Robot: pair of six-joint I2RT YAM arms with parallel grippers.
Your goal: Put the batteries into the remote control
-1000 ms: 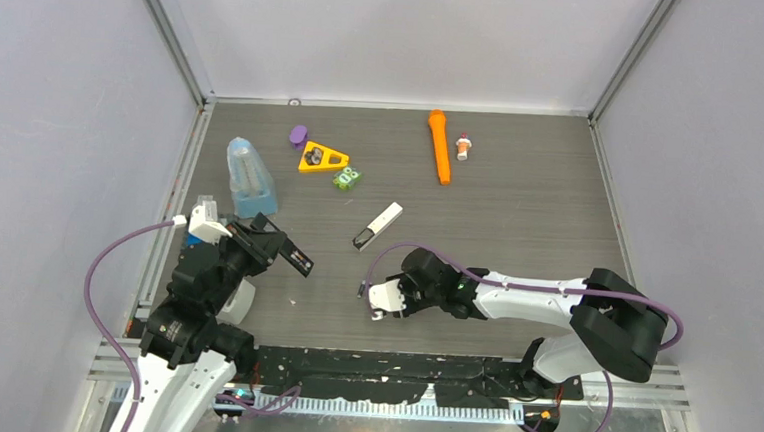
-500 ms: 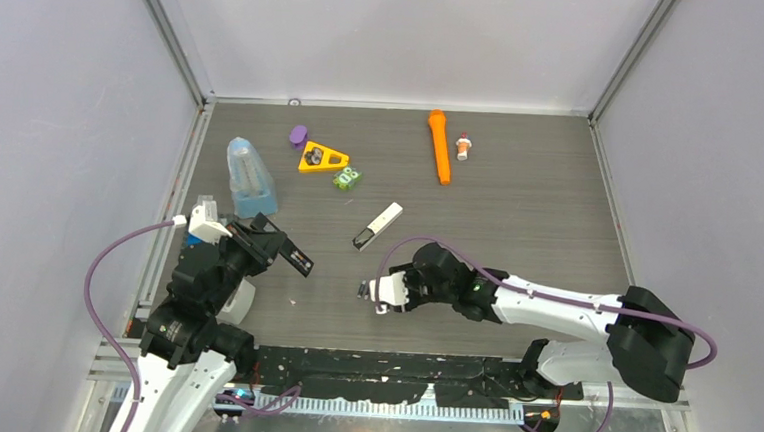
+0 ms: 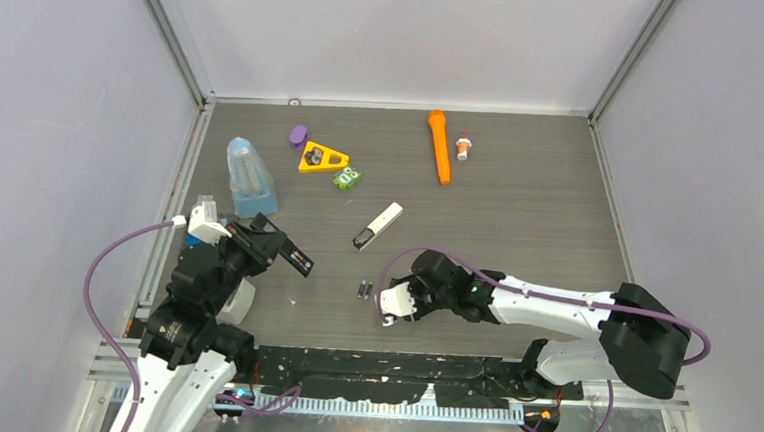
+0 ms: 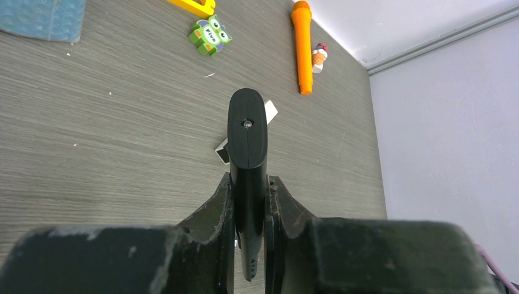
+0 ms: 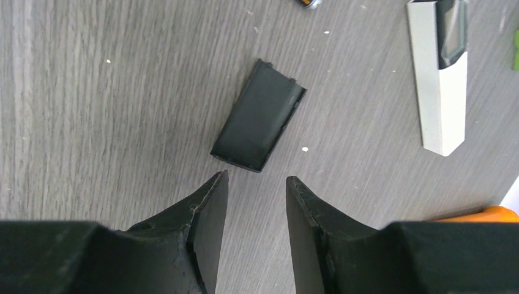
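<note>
Top external view: clamping black bar (image 3: 298, 261), likely the remote, in left gripper (image 4: 248, 184) above table (image 3: 518, 224); holding right gripper (image 5: 256, 184) open just behind loose black cover (image 5: 257, 124); loading not yet starting, 2 batteries (image 5: 309, 3) lying beyond.

We see bright, even, diffuse light; shadows on the worktop (image 3: 518, 224) stay soft and faint, its grain sharp in both wrist views.

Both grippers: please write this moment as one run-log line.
left gripper: shut on black bar | right gripper: open, above table | black cover: flat, free | white bar: lies apart
</note>
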